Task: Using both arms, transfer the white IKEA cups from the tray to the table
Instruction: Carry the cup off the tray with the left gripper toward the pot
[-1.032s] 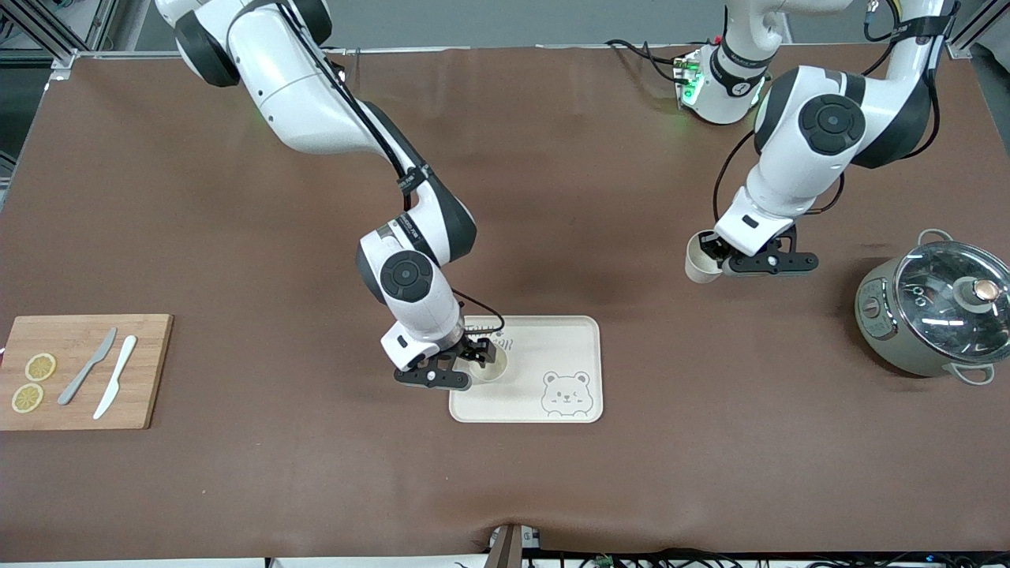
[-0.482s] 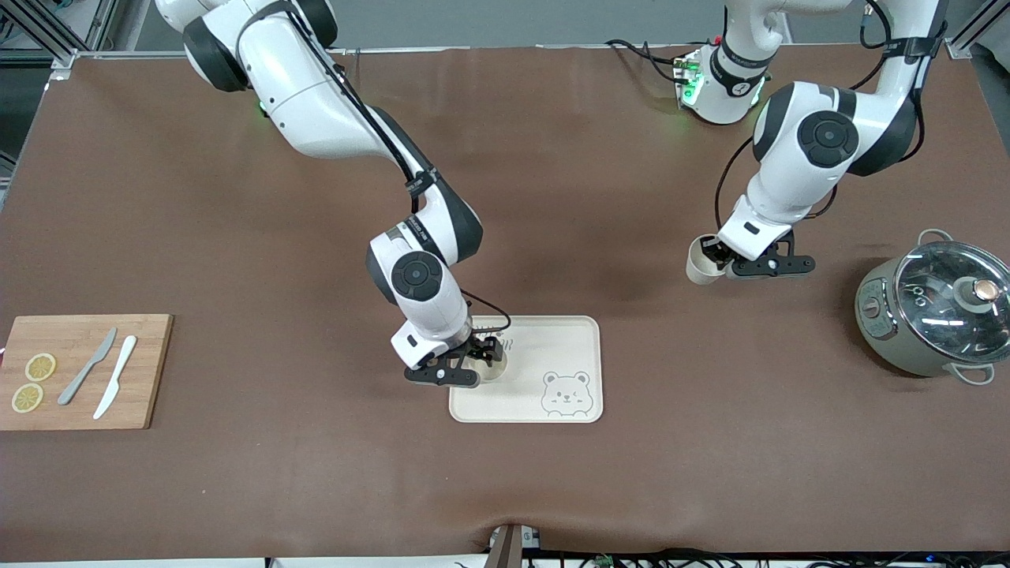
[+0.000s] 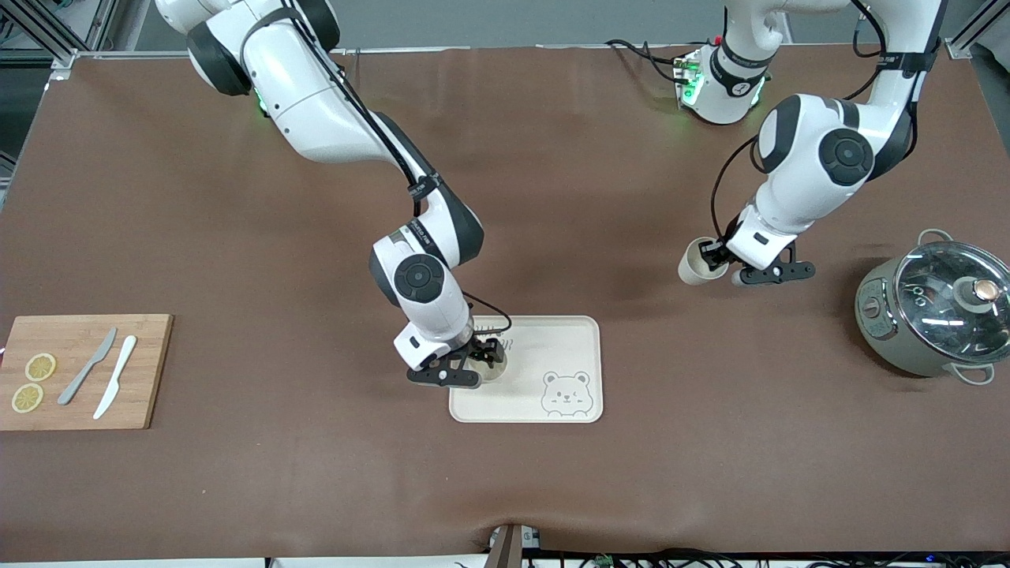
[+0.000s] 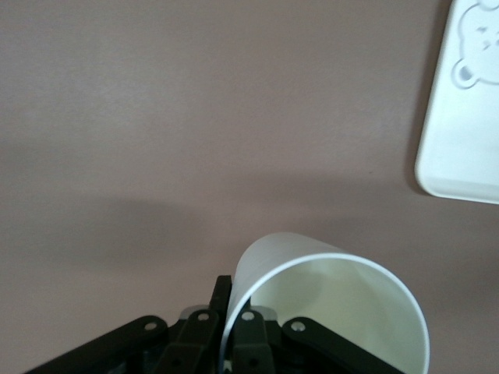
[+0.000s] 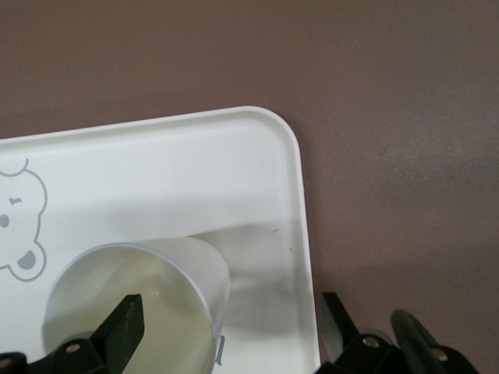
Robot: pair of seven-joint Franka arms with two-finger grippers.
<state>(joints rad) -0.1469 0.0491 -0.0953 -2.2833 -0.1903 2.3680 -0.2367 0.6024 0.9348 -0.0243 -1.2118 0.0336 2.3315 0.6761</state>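
One white cup (image 3: 495,371) stands upright on the bear tray (image 3: 552,347), at the corner toward the right arm's end. My right gripper (image 3: 483,356) is open over it. In the right wrist view one finger (image 5: 125,323) hangs inside this cup (image 5: 156,273), while the other finger (image 5: 335,318) is outside, past the tray's rim (image 5: 300,202). My left gripper (image 3: 716,254) is shut on the wall of the second white cup (image 3: 694,267), tilted in the air over bare table between tray and pot. The left wrist view shows that cup (image 4: 327,312) pinched at its rim by the gripper (image 4: 234,327).
A grey-green pot with a glass lid (image 3: 931,308) stands at the left arm's end of the table. A wooden board (image 3: 79,394) with lemon slices and two knives lies at the right arm's end. The tray's bear drawing (image 3: 566,393) is uncovered.
The left arm has shifted its held cup slightly toward the tray and tilted it more. The right gripper has crept a little along the tray, staying open at the standing cup.
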